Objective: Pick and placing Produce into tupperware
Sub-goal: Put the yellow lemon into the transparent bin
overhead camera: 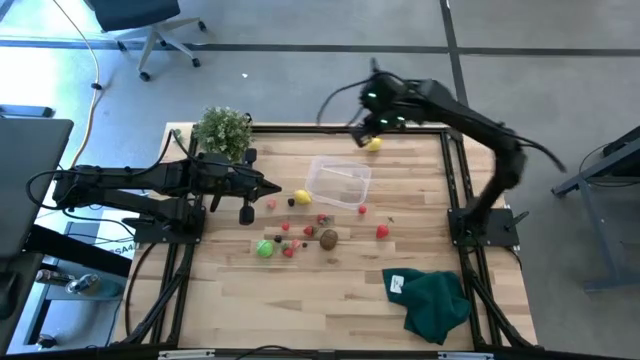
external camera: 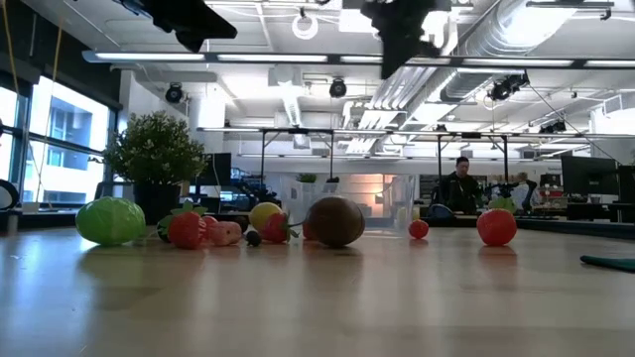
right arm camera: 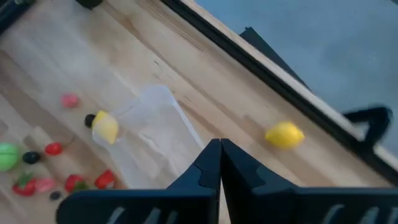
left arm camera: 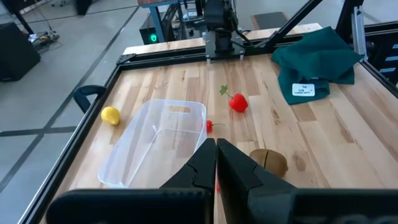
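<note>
Hovering at upper centre, the right gripper (overhead camera: 366, 135) had clenched, empty fingers beside a lemon (overhead camera: 373, 144). The tub (overhead camera: 339, 184) sat mid-desk, empty. Descending clenched could knock the lemon off the desk edge.

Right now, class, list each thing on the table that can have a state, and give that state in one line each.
tub: upright, empty, no lid.
lemon: loose on the table, outside the tub.
kiwi: on the table, not picked.
cloth: crumpled.
left gripper: shut, empty.
right gripper: shut, empty, above the table's far edge.
</note>
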